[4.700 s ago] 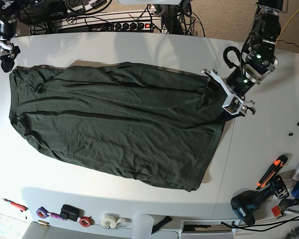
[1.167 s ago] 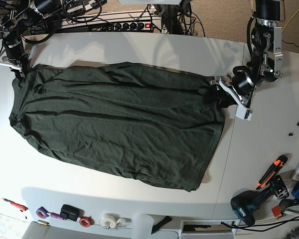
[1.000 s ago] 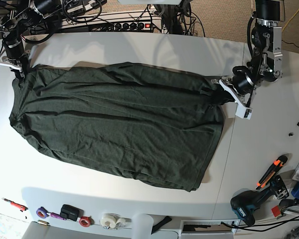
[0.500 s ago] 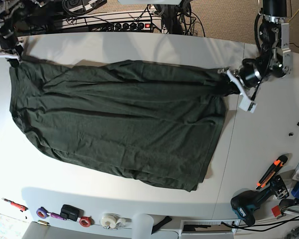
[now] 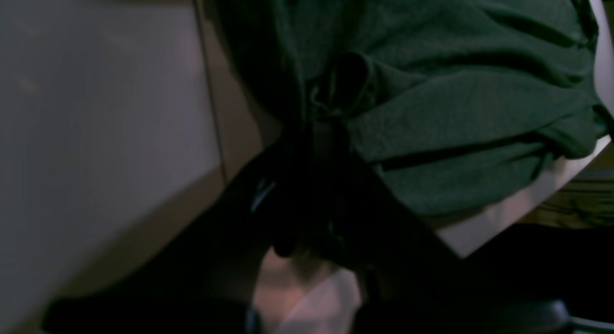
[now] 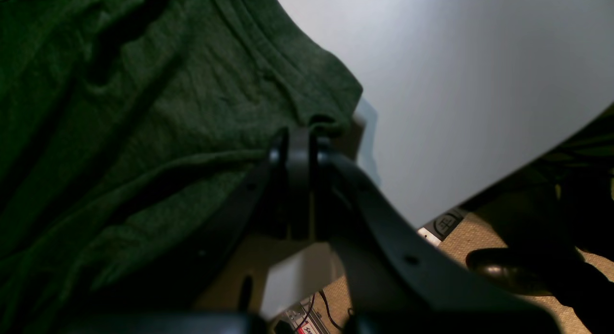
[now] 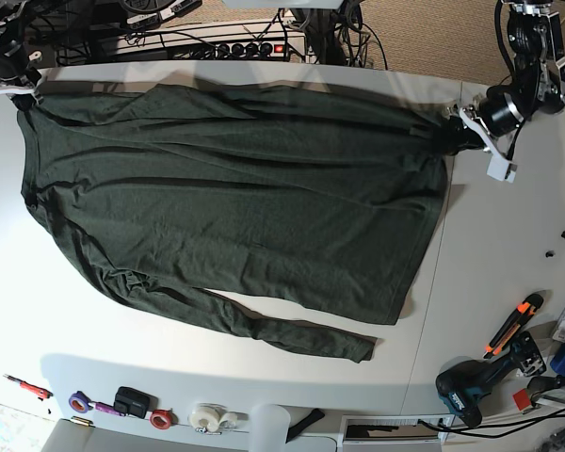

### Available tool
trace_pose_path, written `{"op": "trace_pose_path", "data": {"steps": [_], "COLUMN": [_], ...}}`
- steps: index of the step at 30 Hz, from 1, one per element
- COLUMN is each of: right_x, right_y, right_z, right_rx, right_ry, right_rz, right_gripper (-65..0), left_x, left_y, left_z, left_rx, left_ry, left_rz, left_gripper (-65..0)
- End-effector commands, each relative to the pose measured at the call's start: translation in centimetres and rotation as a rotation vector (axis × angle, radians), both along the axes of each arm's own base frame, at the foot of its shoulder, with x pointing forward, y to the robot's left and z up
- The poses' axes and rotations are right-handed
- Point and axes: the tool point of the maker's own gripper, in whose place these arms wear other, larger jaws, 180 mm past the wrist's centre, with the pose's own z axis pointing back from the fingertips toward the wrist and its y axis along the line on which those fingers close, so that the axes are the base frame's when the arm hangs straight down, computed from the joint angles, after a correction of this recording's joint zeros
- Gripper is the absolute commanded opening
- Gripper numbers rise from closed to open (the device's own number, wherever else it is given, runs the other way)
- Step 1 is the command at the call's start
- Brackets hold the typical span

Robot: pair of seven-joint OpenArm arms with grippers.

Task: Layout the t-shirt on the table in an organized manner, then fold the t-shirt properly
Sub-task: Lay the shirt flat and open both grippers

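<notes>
Dark green knit filled most of what I saw: the t-shirt (image 7: 235, 198) lay spread across the table (image 7: 508, 282), its long axis running side to side in the base view. Nearest that camera, along the table's front edge, sat small rolls of tape (image 7: 207, 417) and a red-handled tool (image 7: 26, 385), and to the right a cordless drill (image 7: 471, 386) and an orange-and-black cutter (image 7: 515, 322), all well apart from the cloth. Just beyond them a narrow strip of the t-shirt trailed toward the front right, looser than the rest. The middle of the garment lay fairly flat with shallow creases.

At the far edge both grippers held the cloth. The left gripper (image 7: 469, 130), on the base view's right, was clamped on a bunched corner of the t-shirt; its wrist camera was dark and blurred, but I could see fabric (image 5: 455, 99) gathered right at the jaws. The right gripper (image 6: 298, 137), on the base view's far left (image 7: 19, 87), was pinched tight on the hem at the t-shirt's other far corner, with bare white table beside it. The far edge ran slack and wavy between the two. Behind the table lay a power strip (image 7: 240, 49) and tangled cables.
</notes>
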Motion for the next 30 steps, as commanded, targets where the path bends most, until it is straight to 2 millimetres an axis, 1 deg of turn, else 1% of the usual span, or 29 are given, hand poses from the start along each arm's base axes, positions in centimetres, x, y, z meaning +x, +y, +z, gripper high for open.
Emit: {"op": "trace_pose_path", "data": {"steps": [1, 5, 9, 14, 25, 26, 27, 29, 30], "right_x": [0.4, 0.2, 0.4, 0.3, 0.3, 0.2, 0.1, 0.1, 0.1], "right_y": [-0.9, -1.5, -2.1, -2.3, -2.2, -2.2, -2.1, -2.1, -2.1], "right_z": [1.6, 2.0, 2.6, 2.7, 2.5, 2.4, 2.3, 2.3, 2.3], "right_rx": [-0.049, -0.07, -0.091, -0.097, -0.091, -0.087, -0.083, -0.08, -0.08], "right_ry": [-0.025, -0.006, -0.004, 0.005, 0.014, 0.02, 0.026, 0.031, 0.03], "right_rz": [0.011, 0.017, 0.023, 0.025, 0.028, 0.03, 0.031, 0.032, 0.032], "right_gripper": [-65.0, -65.0, -65.0, -65.0, -65.0, -65.0, -61.4, -47.8, -42.8], "left_x": [-0.6, -1.6, -1.9, -2.6, -2.7, -2.7, -2.7, -2.6, -2.6], "left_y": [0.2, 0.0, -0.1, -0.3, -0.8, -0.8, -0.8, -0.8, -0.8], "left_z": [0.1, -0.2, -0.3, -0.6, -0.2, -0.2, -0.2, -0.2, -0.2], "left_rx": [0.019, 0.016, 0.007, 0.004, -0.013, -0.013, -0.013, -0.014, -0.014], "left_ry": [0.002, 0.02, 0.032, 0.057, 0.037, 0.037, 0.037, 0.035, 0.033], "left_rz": [-0.033, -0.051, -0.054, -0.076, -0.105, -0.105, -0.106, -0.105, -0.103], "left_gripper": [-65.0, -65.0, -65.0, -65.0, -65.0, -64.2, -59.0, -48.0, -42.6]}}
